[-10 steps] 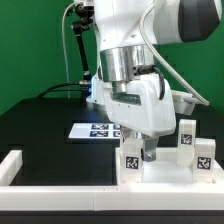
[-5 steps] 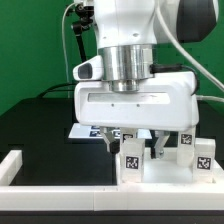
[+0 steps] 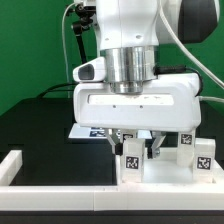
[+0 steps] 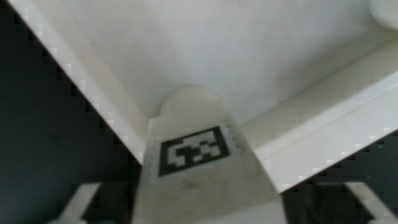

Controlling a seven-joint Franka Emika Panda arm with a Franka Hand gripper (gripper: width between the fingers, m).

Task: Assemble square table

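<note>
The white square tabletop [image 3: 160,176] lies at the exterior view's lower right, with four white tagged legs in sight standing on it: one at the front [image 3: 131,163], one behind it and two further right [image 3: 186,143] [image 3: 203,157]. My gripper [image 3: 132,144] hangs over the front leg with a finger on each side of it. In the wrist view that leg [image 4: 199,150] shows its tag between my fingers [image 4: 79,205], with a dark gap on each side. The gripper [image 4: 210,208] is open. The tabletop's rim [image 4: 329,95] runs behind the leg.
The marker board [image 3: 88,131] lies on the black table behind the gripper, mostly hidden by it. A long white fence bar [image 3: 14,166] runs along the front left. A green wall stands behind.
The wrist has turned, so the gripper's broad face now points at the exterior camera with its fingers astride the front leg. Almost nothing has moved in the last half second.
</note>
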